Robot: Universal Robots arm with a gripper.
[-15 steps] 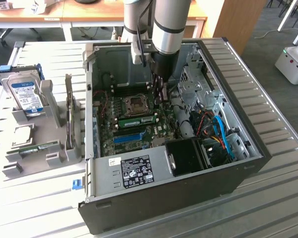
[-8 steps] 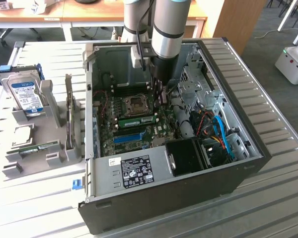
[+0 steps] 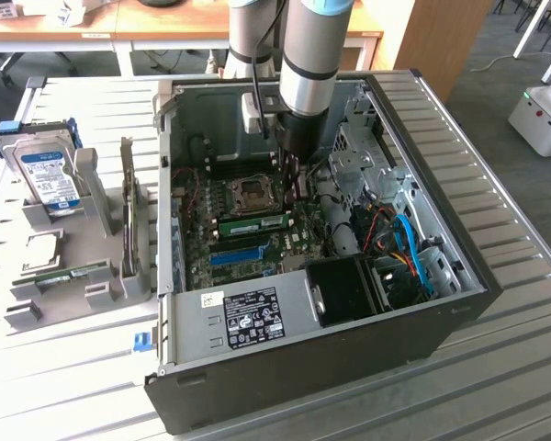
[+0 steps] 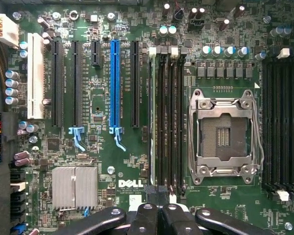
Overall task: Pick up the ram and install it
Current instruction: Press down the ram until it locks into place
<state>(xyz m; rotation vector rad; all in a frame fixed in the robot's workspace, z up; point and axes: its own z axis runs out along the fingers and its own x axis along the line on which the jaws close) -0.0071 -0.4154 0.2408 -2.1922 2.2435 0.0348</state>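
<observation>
The tool, closed and holding nothing, hovers over the motherboard's memory slots; the ram seems already seated, probably needing a firm press.

Green motherboard with one blue slot among black ones; green ram; black gripper; silver hard drive, blue-white label.
</observation>
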